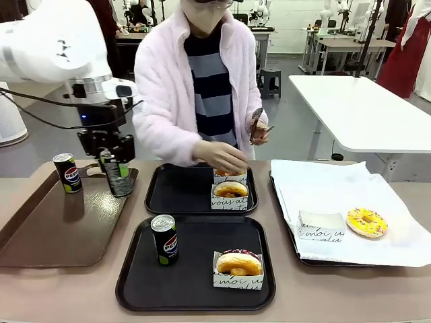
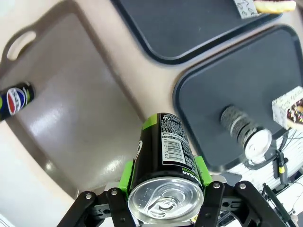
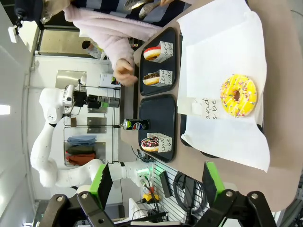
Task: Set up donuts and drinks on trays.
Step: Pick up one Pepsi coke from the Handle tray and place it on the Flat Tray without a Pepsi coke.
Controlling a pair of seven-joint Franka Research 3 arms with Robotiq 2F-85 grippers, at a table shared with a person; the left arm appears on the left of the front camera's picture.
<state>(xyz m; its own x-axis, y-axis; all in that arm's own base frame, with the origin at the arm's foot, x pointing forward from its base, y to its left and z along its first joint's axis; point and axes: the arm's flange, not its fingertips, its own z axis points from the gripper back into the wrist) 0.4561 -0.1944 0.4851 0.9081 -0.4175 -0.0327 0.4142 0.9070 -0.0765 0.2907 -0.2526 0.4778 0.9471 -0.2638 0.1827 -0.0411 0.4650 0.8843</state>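
The near black tray [image 1: 135,286] at 6 o'clock carries a can [image 1: 164,239] and sleeved donut [image 1: 238,268], while at its 10 o'clock the left gripper [image 1: 112,161] clamps a second can [image 2: 165,146], tilted, over the brown tray [image 1: 60,229], with the far black tray [image 1: 178,195] at 12 o'clock; the right gripper [image 3: 156,182] gapes empty.

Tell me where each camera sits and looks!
Front: between the arms, facing the person across the table; left arm shows.
Left wrist: over the brown tray, looking down the left gripper clamping a can.
Right wrist: up high, past the open right gripper, toward a yellow donut on paper.
Shared: front and left wrist show that can.
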